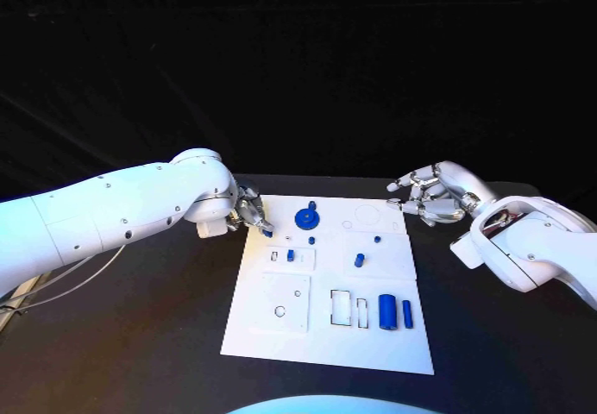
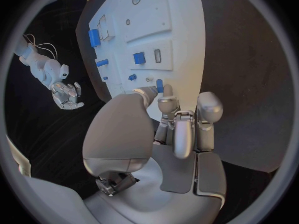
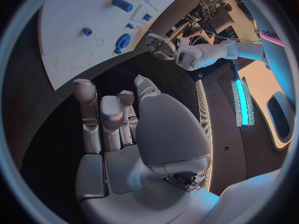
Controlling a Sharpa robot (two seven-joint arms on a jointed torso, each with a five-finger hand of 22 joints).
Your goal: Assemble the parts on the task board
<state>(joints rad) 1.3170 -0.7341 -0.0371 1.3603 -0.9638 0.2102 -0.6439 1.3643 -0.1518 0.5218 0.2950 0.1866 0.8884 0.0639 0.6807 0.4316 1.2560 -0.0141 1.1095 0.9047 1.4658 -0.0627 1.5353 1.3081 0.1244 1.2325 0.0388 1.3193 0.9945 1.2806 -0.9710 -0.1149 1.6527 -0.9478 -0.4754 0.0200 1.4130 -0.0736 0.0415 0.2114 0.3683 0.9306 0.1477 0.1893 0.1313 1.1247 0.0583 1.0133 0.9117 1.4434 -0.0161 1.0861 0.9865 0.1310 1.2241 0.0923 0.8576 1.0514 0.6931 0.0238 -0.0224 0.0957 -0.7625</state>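
Observation:
The white task board (image 1: 373, 345) lies in the middle of the black table. My left hand (image 1: 245, 212) hovers at the board's far left edge and pinches a small blue part (image 1: 267, 231) between thumb and a fingertip; the left wrist view shows that part (image 2: 159, 85) at the fingertips (image 2: 167, 92) over the board (image 2: 181, 45). My right hand (image 1: 428, 197) is off the board's far right corner, fingers spread and holding nothing. A round blue disc (image 1: 306, 219) sits near the far edge. A blue cylinder (image 1: 387, 310) and a thin blue bar (image 1: 407, 314) lie near the front right.
Small blue pieces stand mid-board (image 1: 290, 254), (image 1: 358, 259), (image 1: 376, 235). Empty outlined slots (image 1: 340, 307) and a square recess (image 1: 286, 304) are at the board's front half. Bare black table (image 1: 149, 345) flanks the board on both sides.

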